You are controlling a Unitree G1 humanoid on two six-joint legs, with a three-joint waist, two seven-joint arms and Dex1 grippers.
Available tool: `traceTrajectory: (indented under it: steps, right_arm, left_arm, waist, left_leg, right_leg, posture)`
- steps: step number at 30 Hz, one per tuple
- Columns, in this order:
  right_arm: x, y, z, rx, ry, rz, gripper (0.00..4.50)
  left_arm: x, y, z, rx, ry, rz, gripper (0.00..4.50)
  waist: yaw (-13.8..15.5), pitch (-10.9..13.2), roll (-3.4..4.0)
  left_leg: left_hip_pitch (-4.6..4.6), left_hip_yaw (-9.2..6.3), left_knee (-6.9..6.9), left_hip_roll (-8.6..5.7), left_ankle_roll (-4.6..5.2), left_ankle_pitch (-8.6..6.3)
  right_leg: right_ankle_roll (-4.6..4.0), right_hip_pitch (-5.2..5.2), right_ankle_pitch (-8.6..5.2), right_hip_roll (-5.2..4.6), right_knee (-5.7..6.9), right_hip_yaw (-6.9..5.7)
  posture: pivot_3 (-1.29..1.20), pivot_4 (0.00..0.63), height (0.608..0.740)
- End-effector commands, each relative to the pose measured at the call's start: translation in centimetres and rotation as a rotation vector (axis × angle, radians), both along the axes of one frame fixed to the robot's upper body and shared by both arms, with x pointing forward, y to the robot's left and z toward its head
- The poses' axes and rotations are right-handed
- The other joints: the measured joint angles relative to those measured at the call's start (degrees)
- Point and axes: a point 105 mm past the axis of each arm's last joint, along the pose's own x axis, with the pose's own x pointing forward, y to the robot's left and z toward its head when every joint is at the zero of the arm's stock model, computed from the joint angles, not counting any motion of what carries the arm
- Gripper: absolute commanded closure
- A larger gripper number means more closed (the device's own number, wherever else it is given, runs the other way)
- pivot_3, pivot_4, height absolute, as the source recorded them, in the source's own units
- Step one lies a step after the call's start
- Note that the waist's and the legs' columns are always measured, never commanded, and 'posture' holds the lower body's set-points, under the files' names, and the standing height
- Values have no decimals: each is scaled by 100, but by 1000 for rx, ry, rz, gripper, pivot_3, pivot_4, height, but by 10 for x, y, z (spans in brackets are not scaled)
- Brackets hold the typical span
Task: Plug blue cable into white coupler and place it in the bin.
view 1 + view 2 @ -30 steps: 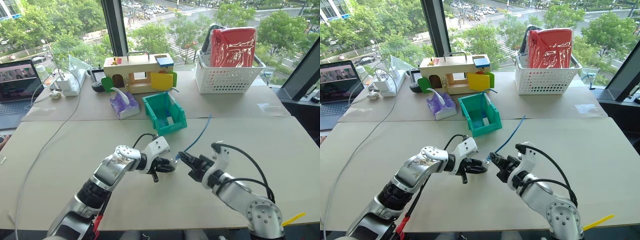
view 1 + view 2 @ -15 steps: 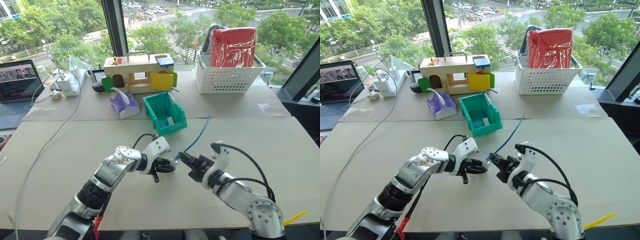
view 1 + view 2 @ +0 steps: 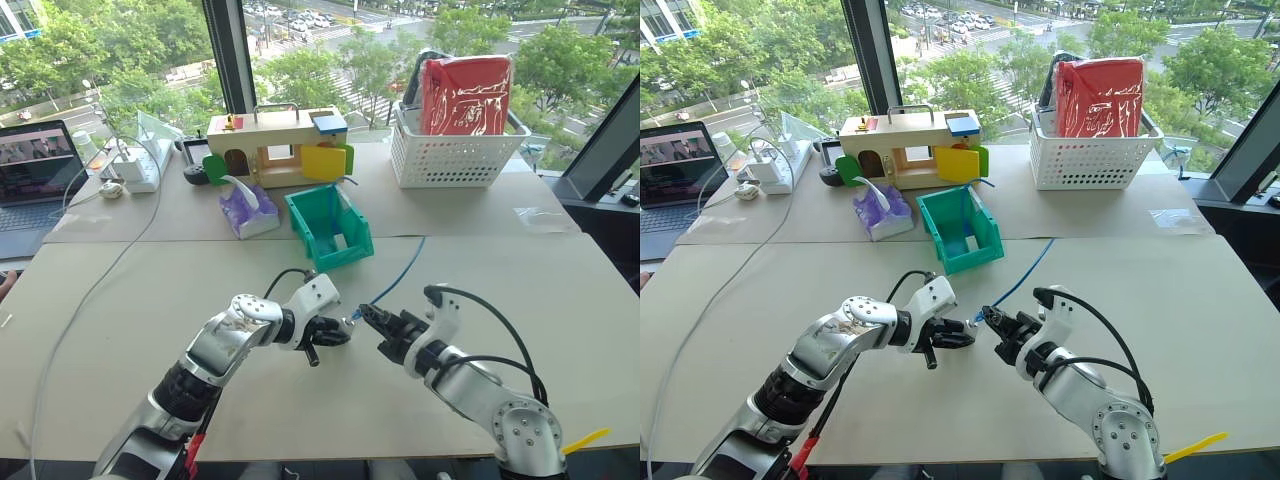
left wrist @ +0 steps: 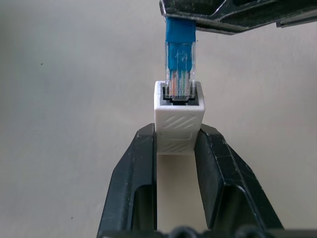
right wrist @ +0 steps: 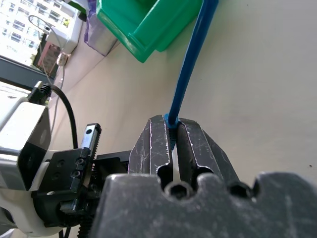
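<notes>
My left gripper (image 4: 178, 136) is shut on the white coupler (image 4: 178, 121), a tiny ribbed block with its socket facing away from the fingers. The blue cable's (image 3: 400, 275) clear plug (image 4: 180, 64) has its tip inside that socket. My right gripper (image 5: 172, 124) is shut on the cable just behind the plug. The two grippers meet tip to tip a little above the table, left gripper (image 3: 340, 332) and right gripper (image 3: 366, 315). The cable trails away over the table toward the far right. The teal-green bin (image 3: 330, 228) stands just beyond the grippers, open side up.
A white basket (image 3: 455, 150) with a red bag, a wooden toy house (image 3: 275, 145) and a purple tissue pack (image 3: 248, 212) stand at the back. A laptop (image 3: 35, 175) and power strip (image 3: 140, 165) sit far left, with a grey-white wire (image 3: 100, 290) running forward.
</notes>
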Motion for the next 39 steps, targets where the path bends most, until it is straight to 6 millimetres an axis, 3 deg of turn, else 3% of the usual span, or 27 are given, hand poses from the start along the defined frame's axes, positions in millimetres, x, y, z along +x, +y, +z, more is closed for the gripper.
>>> traceTrajectory:
  steps: [1, 21, 39]
  right_arm:
    - [-1, -2, -3, -19, 9, -5, 4500]
    - [-5, 9, 3, -133, -57, 90, 4500]
    - [-6, 12, -1, -163, -57, 100, 4500]
  left_arm:
    - [-6, -2, -4, 8, 19, -13, 3891]
    - [-3, -10, 4, 84, 48, -49, 3891]
    - [9, -30, 22, -3, 73, 29, 3891]
  waist:
    - [0, -1, 0]
    - [-5, -3, -2]
    - [37, -7, -5]
  left_leg:
    - [0, 0, 0, 0, 0, 0]
    - [0, 0, 0, 0, 0, 0]
    - [0, 0, 2, -2, -1, 1]
  right_leg:
    - [0, 0, 0, 0, 0, 0]
    - [0, 0, 0, 0, 0, 0]
    - [0, 6, 0, 0, -4, 0]
  posture:
    - [0, 150, 740]
    - [0, 150, 740]
    - [0, 150, 740]
